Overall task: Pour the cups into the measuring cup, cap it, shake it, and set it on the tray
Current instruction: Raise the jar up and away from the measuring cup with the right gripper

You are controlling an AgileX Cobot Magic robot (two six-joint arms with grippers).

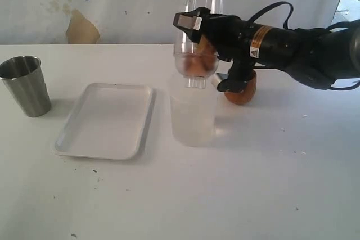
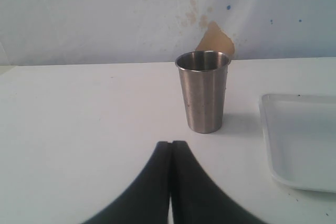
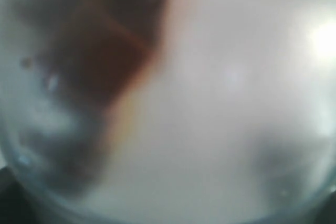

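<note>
The steel tumbler (image 1: 25, 85) (image 2: 203, 93) stands upright left of the white tray (image 1: 107, 119) (image 2: 299, 140). Just right of the tray stands the see-through measuring cup (image 1: 194, 116). A tall clear domed top (image 1: 196, 63) sits over it, narrow neck pointing down into its mouth. My right gripper (image 1: 207, 54) is closed around the top's wide part. The wooden cup (image 1: 246, 91) stands behind that gripper, partly hidden. Blurred clear plastic fills the right wrist view. My left gripper (image 2: 171, 143) is shut and empty, a short way in front of the tumbler.
A white wall with a tan patch (image 1: 81, 29) rises behind the table's far edge. The right arm (image 1: 292, 49) and its cables reach in from the right, above the table.
</note>
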